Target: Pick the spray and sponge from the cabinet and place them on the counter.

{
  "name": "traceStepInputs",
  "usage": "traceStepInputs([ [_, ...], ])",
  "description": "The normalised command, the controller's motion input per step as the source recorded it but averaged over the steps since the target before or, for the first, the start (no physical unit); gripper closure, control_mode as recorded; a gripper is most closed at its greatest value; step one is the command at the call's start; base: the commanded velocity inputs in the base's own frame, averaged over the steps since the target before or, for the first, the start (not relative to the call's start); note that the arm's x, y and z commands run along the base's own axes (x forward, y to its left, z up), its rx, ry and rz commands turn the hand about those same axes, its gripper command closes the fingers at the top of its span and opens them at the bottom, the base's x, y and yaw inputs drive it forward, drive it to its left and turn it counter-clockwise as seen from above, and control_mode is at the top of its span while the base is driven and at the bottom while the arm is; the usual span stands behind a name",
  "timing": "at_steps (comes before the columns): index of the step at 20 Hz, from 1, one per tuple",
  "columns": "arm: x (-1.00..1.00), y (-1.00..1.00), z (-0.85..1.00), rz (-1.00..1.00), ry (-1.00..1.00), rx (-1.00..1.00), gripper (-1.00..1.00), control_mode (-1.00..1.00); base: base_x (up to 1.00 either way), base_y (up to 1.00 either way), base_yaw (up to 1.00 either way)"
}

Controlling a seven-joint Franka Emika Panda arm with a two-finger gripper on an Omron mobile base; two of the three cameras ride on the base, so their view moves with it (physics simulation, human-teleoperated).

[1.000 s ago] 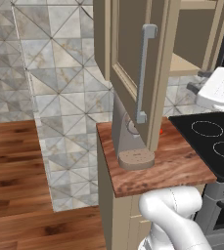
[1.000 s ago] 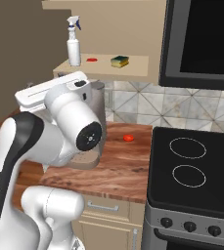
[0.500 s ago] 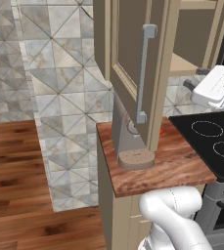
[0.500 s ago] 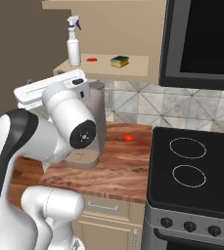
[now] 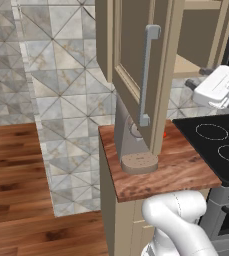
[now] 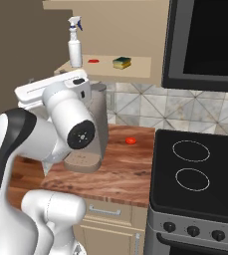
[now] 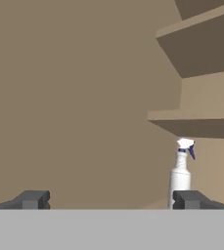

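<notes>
1. Your pale grey-white spray bottle with its thin nozzle [image 6: 75, 42] stands upright on the lower shelf of the open beige-tan wall cabinet [image 6: 135, 67]. The flat green-over-yellow sponge [image 6: 121, 63] lies further along the same shelf, well apart from it.
2. Nothing has reached the reddish-brown wood-grain counter [image 6: 125, 169] yet, so both picks and both placements remain.
3. Your gripper [image 7: 111, 199] is spread wide and empty. In the hand view the bottle shows just above the right fingertip, so you are pointed into the cabinet, slightly off-centre.
</notes>
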Motion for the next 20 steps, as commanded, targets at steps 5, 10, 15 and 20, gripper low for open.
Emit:
traceStepInputs([
  [5, 0.12, 0.0, 0.0, -0.04, 0.0, 0.0, -1.0, -1.0, 0.0, 0.0, 0.0],
  [10, 0.05, 0.0, 0.01, -0.04, 0.0, 0.0, -1.0, -1.0, 0.0, 0.0, 0.0],
  [15, 0.0, 0.02, 0.06, -0.03, 0.0, 0.0, -1.0, -1.0, 0.0, 0.0, 0.0],
  [20, 0.01, 0.04, 0.11, -0.03, 0.0, 0.0, -1.0, -1.0, 0.0, 0.0, 0.0],
])
